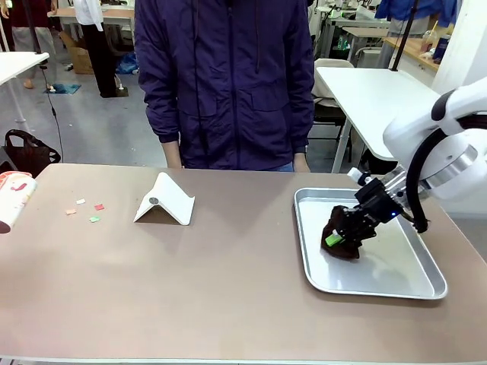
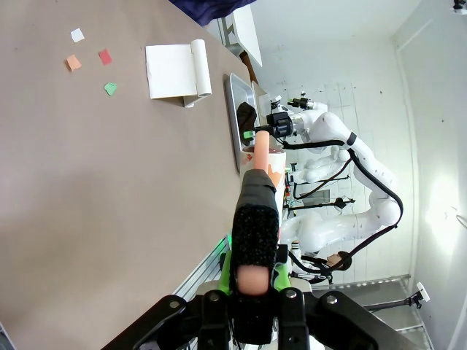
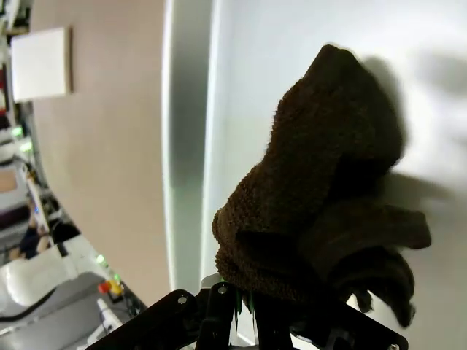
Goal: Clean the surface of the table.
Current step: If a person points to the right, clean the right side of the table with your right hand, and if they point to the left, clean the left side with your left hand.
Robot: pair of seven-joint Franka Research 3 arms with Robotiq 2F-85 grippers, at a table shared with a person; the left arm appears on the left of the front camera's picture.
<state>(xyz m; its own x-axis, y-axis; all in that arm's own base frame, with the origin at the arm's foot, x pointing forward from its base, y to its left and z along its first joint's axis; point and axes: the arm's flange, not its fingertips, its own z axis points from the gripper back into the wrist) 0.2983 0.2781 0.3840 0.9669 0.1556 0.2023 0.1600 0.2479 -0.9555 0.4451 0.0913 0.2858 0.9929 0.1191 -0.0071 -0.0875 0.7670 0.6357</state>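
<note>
The brownish-tan table (image 1: 213,281) carries a few small coloured paper scraps (image 1: 85,210) at its left. They lie at the top of the left wrist view as scraps (image 2: 91,62). My right gripper (image 1: 340,237) is shut on a dark brown cloth (image 1: 342,242) that rests on the floor of the silver tray (image 1: 380,293). In the right wrist view the cloth (image 3: 321,197) bunches up from the gripper (image 3: 252,302). My left gripper (image 2: 253,271) is shut on a long pink-and-white cylindrical object (image 2: 259,189), held above the table's left end (image 1: 14,199).
A white folded card (image 1: 164,201) stands tent-like left of the middle. A person in a dark purple jacket (image 1: 224,84) stands at the far edge. The tray takes up the table's right part. White tables stand behind.
</note>
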